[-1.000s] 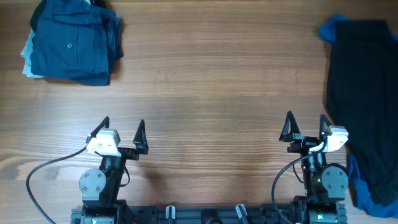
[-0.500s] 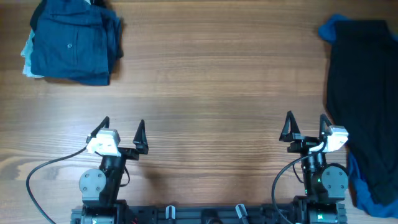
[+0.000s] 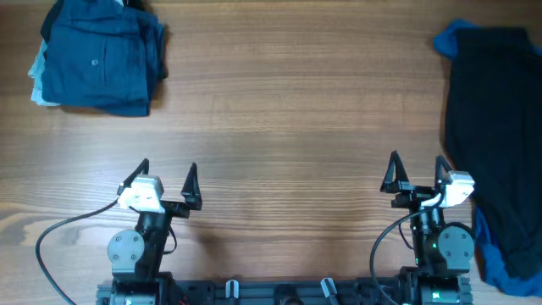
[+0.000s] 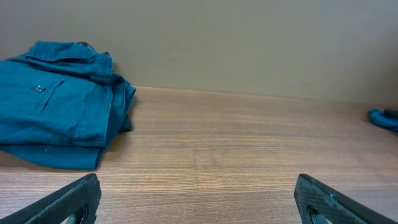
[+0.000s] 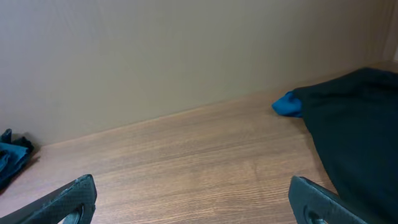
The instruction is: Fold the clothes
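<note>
A large black garment (image 3: 495, 135) lies unfolded along the table's right edge, with a royal-blue one (image 3: 449, 40) showing under its top and bottom ends. It also shows in the right wrist view (image 5: 360, 134). A folded navy garment (image 3: 97, 59) lies at the far left, also in the left wrist view (image 4: 53, 124). My left gripper (image 3: 166, 174) is open and empty near the front edge. My right gripper (image 3: 416, 169) is open and empty, just left of the black garment.
The wooden table (image 3: 288, 127) spans the view. A pale wall (image 5: 155, 56) rises behind its far edge. The arm bases and cables sit at the front edge.
</note>
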### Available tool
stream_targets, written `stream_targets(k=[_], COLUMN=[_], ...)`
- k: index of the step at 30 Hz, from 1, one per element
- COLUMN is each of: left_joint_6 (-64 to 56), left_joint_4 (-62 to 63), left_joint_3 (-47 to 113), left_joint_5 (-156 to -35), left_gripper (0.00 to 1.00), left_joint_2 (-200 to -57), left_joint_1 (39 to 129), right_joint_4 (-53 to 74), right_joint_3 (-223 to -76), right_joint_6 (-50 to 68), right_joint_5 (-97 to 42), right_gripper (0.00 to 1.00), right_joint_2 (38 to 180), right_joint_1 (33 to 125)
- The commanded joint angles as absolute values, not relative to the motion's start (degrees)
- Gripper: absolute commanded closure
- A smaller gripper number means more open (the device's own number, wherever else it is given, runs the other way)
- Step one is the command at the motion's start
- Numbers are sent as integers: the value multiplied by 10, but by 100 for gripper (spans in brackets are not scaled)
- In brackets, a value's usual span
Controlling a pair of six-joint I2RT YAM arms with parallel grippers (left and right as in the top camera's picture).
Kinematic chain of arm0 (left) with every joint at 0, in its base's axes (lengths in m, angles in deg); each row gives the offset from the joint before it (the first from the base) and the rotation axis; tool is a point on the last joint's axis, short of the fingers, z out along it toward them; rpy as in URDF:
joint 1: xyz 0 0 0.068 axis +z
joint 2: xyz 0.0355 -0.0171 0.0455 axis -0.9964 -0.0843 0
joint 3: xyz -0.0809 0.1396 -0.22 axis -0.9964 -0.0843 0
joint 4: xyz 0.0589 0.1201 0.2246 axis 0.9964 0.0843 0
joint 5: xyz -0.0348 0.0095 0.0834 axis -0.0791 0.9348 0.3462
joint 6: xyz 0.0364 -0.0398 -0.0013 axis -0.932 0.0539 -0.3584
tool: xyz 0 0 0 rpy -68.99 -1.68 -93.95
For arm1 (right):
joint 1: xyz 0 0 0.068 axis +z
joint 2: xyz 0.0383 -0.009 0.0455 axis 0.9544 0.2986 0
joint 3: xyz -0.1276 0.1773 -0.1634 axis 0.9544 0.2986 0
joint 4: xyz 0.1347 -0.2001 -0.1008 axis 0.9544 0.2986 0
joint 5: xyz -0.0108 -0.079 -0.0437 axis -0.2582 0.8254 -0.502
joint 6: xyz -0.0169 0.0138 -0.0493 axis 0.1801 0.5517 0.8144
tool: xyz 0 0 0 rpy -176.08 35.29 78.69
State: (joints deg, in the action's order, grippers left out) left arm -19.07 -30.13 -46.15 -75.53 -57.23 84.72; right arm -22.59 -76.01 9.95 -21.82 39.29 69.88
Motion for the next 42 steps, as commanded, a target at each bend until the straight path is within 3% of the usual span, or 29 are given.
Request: stream_targets(k=[1,18,20,24,28,34,42], left_joint_6=[-204,-204,-204,-204,-204,-204,-204], left_joint_4=[-300,-300,-300,-300,-300,-300,-300], left_joint_3=[-465,-465,-465,-465,-465,-465,-465], left_joint_5=[-758,-758,-758,-758,-758,-758,-758], left_gripper=[0,0,0,0,0,0,0], left_joint_2=[-569,-569,-569,-569,-569,-569,-569], left_joint_1=[850,850,850,850,850,850,850], right_joint_4=[-227,-227,-227,-232,-237,-345,-375], right_joint_3=[-759,-759,-759,-759,-759,-762,-870], right_joint_6=[109,90,4,-316,-448,-288,-185], right_joint_5=[-227,-228,-228,-289,-329,-467,-467], right_gripper=[0,0,0,0,0,0,0], right_joint_2=[387,387,387,390,397,397,447], right_joint_1=[696,696,696,696,696,696,696])
